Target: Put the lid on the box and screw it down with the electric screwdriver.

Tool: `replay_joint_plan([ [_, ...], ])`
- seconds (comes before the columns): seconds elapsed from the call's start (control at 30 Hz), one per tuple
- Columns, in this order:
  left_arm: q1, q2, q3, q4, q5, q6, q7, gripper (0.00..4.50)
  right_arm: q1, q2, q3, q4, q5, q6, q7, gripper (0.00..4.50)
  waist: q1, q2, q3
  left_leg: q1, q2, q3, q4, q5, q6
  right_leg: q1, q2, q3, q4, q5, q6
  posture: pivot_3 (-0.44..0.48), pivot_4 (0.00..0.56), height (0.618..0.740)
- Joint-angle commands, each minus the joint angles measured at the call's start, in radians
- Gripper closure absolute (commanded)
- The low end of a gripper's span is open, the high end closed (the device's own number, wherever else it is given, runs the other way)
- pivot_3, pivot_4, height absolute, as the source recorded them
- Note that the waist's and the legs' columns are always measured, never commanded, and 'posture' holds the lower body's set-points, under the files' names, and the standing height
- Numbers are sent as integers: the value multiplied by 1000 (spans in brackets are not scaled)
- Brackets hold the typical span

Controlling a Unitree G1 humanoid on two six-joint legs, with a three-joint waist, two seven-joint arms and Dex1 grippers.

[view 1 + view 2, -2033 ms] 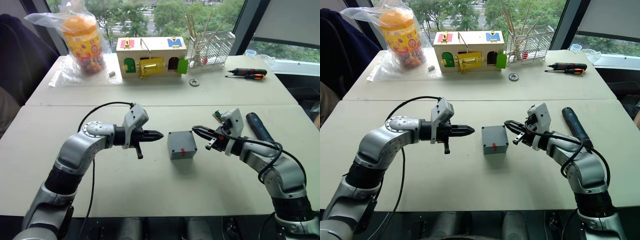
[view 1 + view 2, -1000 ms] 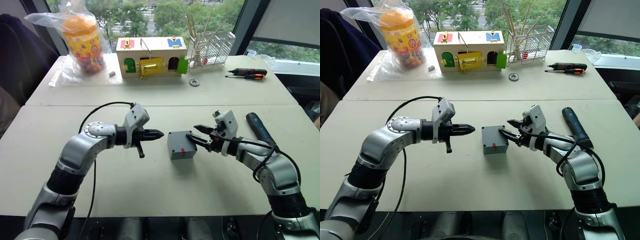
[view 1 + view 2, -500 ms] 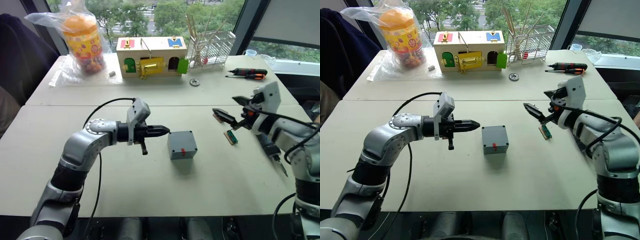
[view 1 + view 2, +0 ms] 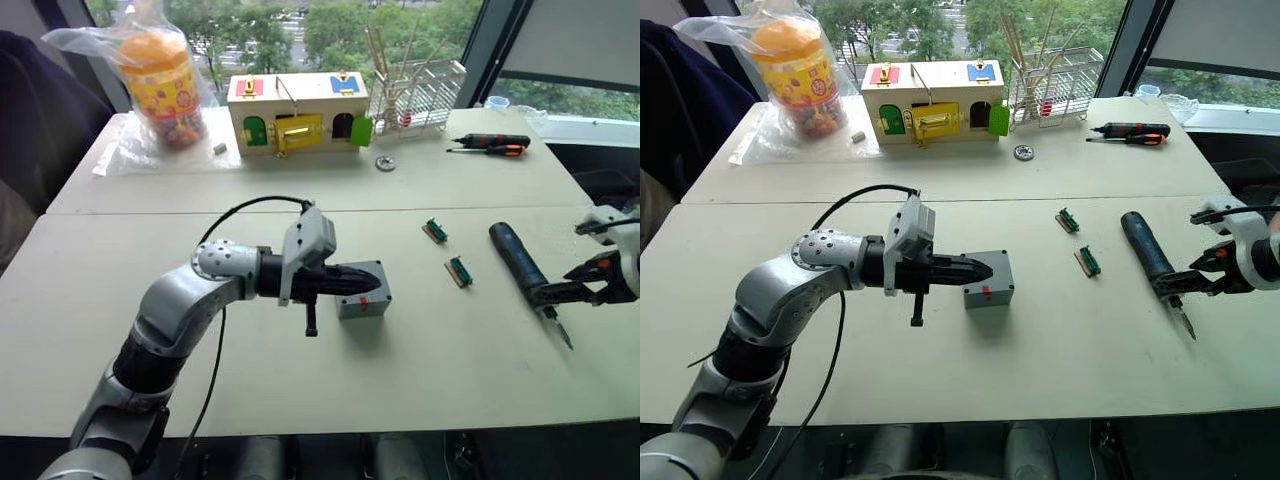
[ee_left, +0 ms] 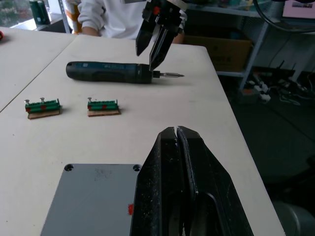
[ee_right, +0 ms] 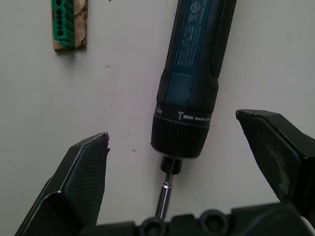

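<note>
Looking down at the table, you see the grey box (image 4: 988, 280) sitting near the middle, with the lid (image 5: 93, 199) lying flat on top of it and a small red mark on its front side. Your left gripper (image 4: 982, 268) reaches over the lid, and its two black fingers (image 5: 184, 187) are pressed together with nothing between them. From the left wrist view the fingers sit above one side of the lid.

Off to your right lies the electric screwdriver (image 4: 1142, 247), flat on the table with its thin metal bit (image 6: 164, 197) pointing toward you. Your right gripper (image 4: 1202, 279) hangs over the bit end, with its fingers (image 6: 86, 169) spread wide, one on each side of the tool's dark collar. They are not touching it.

Two green connector strips (image 4: 1087, 261) lie on the table between the box and the electric screwdriver. On the far table stand a wooden box with coloured doors (image 4: 932, 100), a wire rack (image 4: 1054, 85), a bagged orange jar (image 4: 791, 70) and a black-and-orange hand screwdriver (image 4: 1132, 133).
</note>
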Motion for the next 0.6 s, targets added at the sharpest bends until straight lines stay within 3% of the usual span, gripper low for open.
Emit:
replay_joint_plan([
  [0.03,24,-2,6,-38,-2,-14,25,4500,-114,55,45,170,-102,-80,42,36,-2,0,0,0,0,0,0,0,0,0,0,0,0,0,0,0,150,708],
  [0.2,51,10,6,-47,3,-12,45,4500,-272,168,108,426,-221,-180,99,36,1,0,0,0,0,0,0,0,-1,0,0,0,0,0,0,0,150,708],
  [0.47,63,20,15,-57,-5,-1,82,4500,-379,276,152,675,-368,-310,123,36,4,1,1,-1,0,0,1,1,-1,1,0,-1,0,0,0,0,150,708],
  [0.6,65,22,17,-55,-7,-2,91,4500,-395,298,154,730,-418,-352,134,1014,3,1,1,0,0,0,0,1,-2,1,1,-1,0,0,0,0,150,708],
])
